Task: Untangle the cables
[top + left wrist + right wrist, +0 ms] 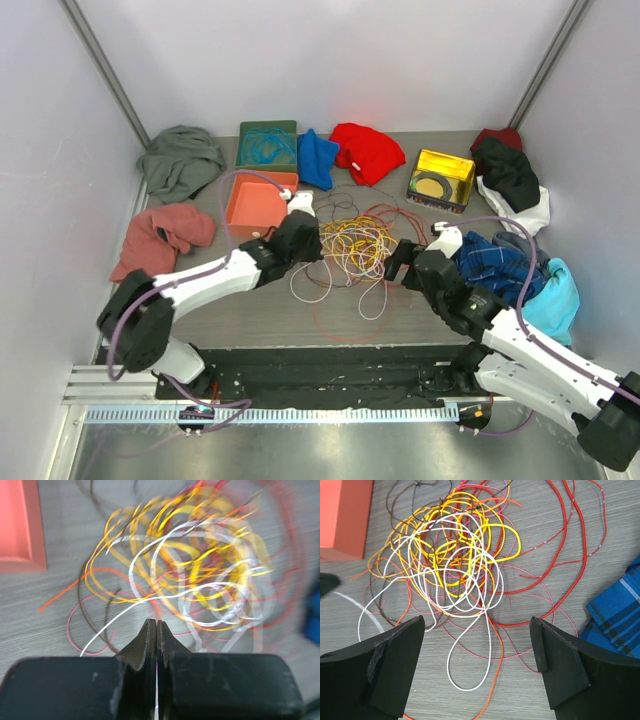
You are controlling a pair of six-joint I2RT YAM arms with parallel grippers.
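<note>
Showing two robot arms meeting over a tangle of cables (352, 245) at the centre of the top view.
The left gripper (156, 624) is pressing its fingers fully together at the tangle's left edge; whether a strand is caught between them cannot be told. The right gripper (477, 622) is hovering at the right edge, fingers spread wide, holding nothing. An orange tray (255, 205) is sitting just upper left of the cables.

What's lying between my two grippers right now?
The cables: the tangle fills the stretch between the left gripper and the right gripper, plain in the top view.
</note>
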